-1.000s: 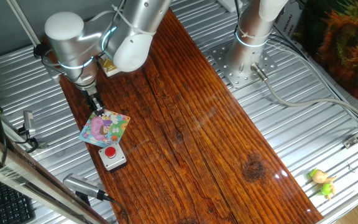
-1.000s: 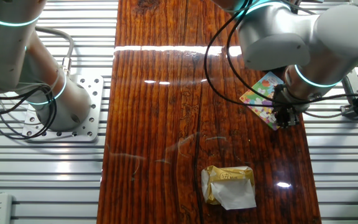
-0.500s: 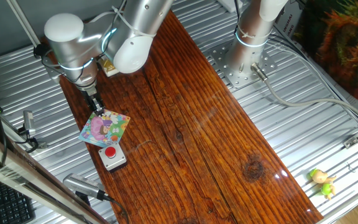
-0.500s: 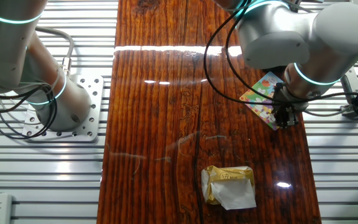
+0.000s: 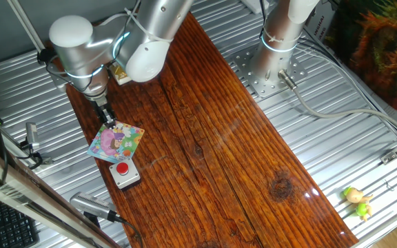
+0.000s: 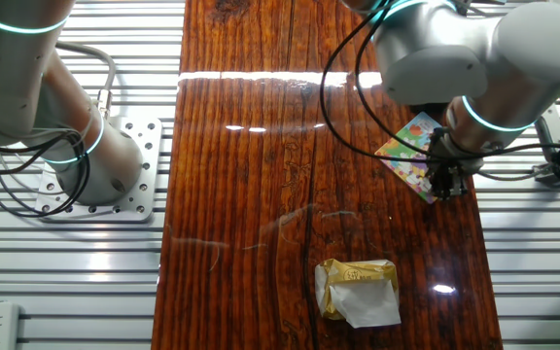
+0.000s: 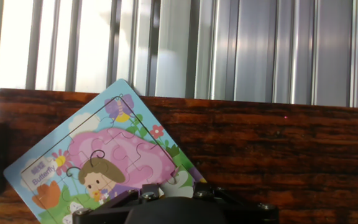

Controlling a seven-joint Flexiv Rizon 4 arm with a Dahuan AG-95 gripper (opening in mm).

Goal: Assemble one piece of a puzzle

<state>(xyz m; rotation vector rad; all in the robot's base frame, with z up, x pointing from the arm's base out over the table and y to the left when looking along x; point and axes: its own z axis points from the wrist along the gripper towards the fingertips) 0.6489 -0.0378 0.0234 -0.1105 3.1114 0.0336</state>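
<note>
The puzzle [image 5: 117,142] is a small square board with a pastel butterfly picture, lying on the wooden table near its edge. It also shows in the other fixed view [image 6: 411,148] and in the hand view [image 7: 98,158]. My gripper [image 5: 107,120] points down at the board's corner nearest the arm [image 6: 447,188]. In the hand view the gripper [image 7: 173,186] has its jaws close together with a pale green-and-white puzzle piece [image 7: 178,180] between them, down on the board's corner. That corner is otherwise hidden by the hand.
A grey box with a red button [image 5: 124,172] stands right beside the puzzle. A yellow-and-white block [image 6: 358,290] lies on the wood farther along. A second arm's base [image 6: 95,165] stands on the metal slats. A small toy [image 5: 357,201] lies far off.
</note>
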